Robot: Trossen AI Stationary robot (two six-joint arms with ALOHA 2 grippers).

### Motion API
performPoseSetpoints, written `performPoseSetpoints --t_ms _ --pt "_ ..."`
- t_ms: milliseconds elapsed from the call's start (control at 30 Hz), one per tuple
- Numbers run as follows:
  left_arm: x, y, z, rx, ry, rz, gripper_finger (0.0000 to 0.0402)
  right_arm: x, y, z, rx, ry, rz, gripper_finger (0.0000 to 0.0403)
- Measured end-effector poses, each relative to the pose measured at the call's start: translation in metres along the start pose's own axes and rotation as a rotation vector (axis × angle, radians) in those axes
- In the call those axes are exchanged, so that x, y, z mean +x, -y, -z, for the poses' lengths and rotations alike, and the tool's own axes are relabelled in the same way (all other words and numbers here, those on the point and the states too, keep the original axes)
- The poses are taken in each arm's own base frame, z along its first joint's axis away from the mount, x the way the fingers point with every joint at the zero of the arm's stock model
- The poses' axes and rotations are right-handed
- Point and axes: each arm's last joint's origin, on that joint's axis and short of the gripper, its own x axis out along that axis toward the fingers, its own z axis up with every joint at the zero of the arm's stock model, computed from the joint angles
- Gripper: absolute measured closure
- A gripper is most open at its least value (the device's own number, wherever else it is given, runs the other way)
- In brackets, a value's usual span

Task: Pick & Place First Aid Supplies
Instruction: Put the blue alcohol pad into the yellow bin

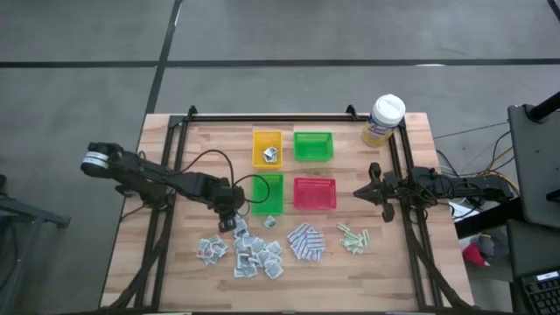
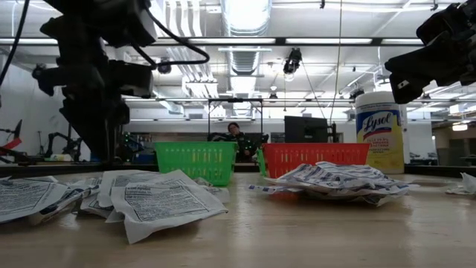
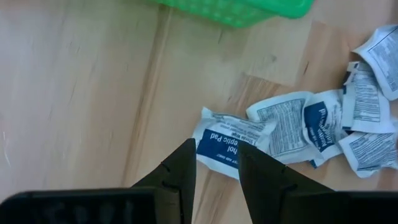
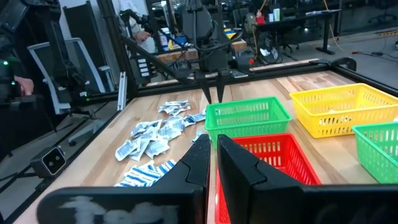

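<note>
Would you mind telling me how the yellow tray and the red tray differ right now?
The yellow tray sits in the far row and holds a small white sachet; the red tray sits in the near row, closer to the right gripper, and looks empty. Colour differs too. Both are small, slotted plastic baskets, upright on the wooden table.

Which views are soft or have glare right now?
Low view: ceiling lights blow out and the left arm is backlit to a silhouette; the nearest sachets read slightly soft. Left wrist view: the left gripper is blurred, the sachet print beyond only partly legible. High view: even light, no glare.
</note>
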Motion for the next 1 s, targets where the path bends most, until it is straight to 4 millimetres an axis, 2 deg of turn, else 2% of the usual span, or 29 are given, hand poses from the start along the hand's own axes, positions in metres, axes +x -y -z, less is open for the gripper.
performPoseSetpoints --t_ms 400,700,1000 --pt "0.001 0.000 -0.001 0.078 0.022 -0.002 0.0291 0.000 0.000 0.000 0.000 0.000 0.000 0.0374" --pt "0.011 -0.003 0.007 0.074 0.036 0.003 0.0291 0.000 0.000 0.000 0.000 0.000 0.000 0.0374" --pt "0.017 -0.008 0.014 0.048 0.046 -0.062 0.0293 0.000 0.000 0.000 0.000 0.000 0.000 0.0374"
